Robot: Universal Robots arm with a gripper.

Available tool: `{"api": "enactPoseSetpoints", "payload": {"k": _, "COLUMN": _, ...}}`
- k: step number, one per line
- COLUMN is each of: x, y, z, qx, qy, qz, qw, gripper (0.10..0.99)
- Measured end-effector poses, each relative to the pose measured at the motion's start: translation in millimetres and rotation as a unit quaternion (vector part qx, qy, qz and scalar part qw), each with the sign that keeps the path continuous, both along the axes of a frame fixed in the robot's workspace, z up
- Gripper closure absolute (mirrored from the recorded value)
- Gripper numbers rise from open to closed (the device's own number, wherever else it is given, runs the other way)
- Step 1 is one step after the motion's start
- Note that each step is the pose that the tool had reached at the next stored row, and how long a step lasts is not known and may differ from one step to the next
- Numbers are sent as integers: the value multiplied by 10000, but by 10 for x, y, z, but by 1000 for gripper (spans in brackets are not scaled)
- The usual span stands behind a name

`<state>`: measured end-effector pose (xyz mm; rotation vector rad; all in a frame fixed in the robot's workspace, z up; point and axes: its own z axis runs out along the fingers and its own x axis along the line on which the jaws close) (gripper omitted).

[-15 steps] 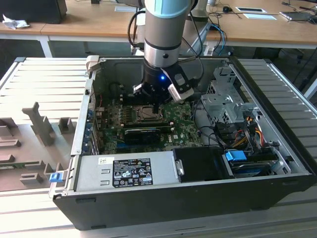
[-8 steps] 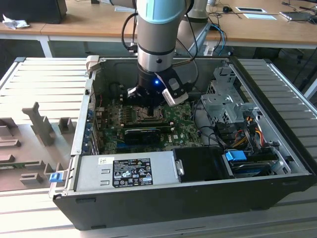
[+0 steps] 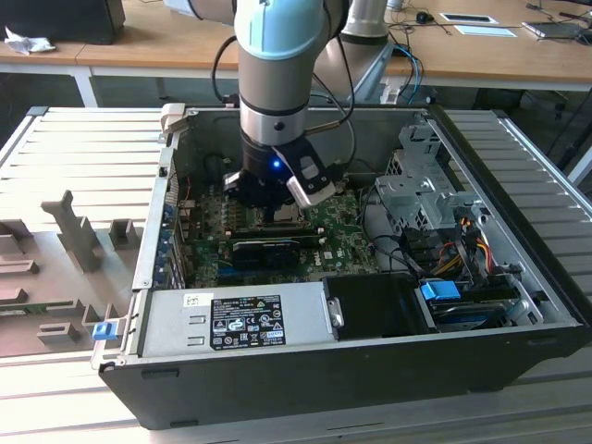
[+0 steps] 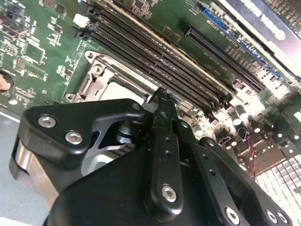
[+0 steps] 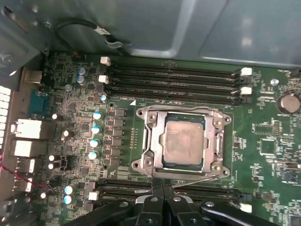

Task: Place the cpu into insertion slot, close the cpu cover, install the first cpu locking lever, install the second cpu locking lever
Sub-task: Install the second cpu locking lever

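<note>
Right up against the lens in the first wrist view, the claw [image 5: 162, 195] is pinched to a narrow point, fingertips together, nothing visibly between them. It hangs just at the socket's edge, at six o'clock of the frame, close to a thin silver locking lever [image 5: 188, 182] that runs slantwise along that same side.

And look at the socket: the cpu [image 5: 182, 141] is down, pale metal top showing square in the middle of the insertion slot [image 5: 217, 141]. The cpu cover [image 5: 155, 141] is folded flat over it, its window framing the chip, so the first two steps read as done. The levers are the open question. That one wire at the near edge sits at a slant, which suggests it is not fully latched, though I cannot be sure. The other lever I cannot pick out clearly.

In the second wrist view the black claw linkage looms large, with a corner of the silver socket frame [image 4: 94, 77] peeking past at ten o'clock and the memory slots [image 4: 155, 56] running beyond.

From the exterior view, the arm reaches straight down into the open computer case [image 3: 518, 277], claw [image 3: 277, 199] low over the green motherboard [image 3: 342, 245], right at the socket.
</note>
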<state>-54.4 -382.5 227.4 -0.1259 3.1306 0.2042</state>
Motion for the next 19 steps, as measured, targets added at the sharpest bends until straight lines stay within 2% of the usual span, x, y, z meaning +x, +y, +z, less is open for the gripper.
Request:
{"api": "enactPoseSetpoints", "payload": {"k": 4, "x": -30, "y": -1, "z": -83, "qx": 40, "qy": 0, "qz": 19, "qw": 10000, "gripper": 980}}
{"api": "enactPoseSetpoints", "payload": {"k": 5, "x": -53, "y": -9, "z": -96, "qx": 105, "qy": 0, "qz": 20, "qw": 9999, "gripper": 980}}
{"api": "enactPoseSetpoints", "payload": {"k": 6, "x": -85, "y": -37, "z": -104, "qx": 230, "qy": 0, "qz": 22, "qw": 9997, "gripper": 980}}
{"api": "enactPoseSetpoints", "payload": {"k": 11, "x": -101, "y": -87, "z": -135, "qx": 390, "qy": 0, "qz": 48, "qw": 9992, "gripper": 980}}
{"api": "enactPoseSetpoints", "payload": {"k": 13, "x": -111, "y": -165, "z": -140, "qx": 508, "qy": -1, "qz": 52, "qw": 9987, "gripper": 980}}
{"api": "enactPoseSetpoints", "payload": {"k": 15, "x": -121, "y": -175, "z": -140, "qx": 555, "qy": -1, "qz": 52, "qw": 9984, "gripper": 980}}
{"api": "enactPoseSetpoints", "payload": {"k": 16, "x": -132, "y": -191, "z": -153, "qx": 614, "qy": -1, "qz": 52, "qw": 9981, "gripper": 980}}
{"api": "enactPoseSetpoints", "payload": {"k": 19, "x": -143, "y": -205, "z": -201, "qx": 713, "qy": 0, "qz": 67, "qw": 9974, "gripper": 980}}
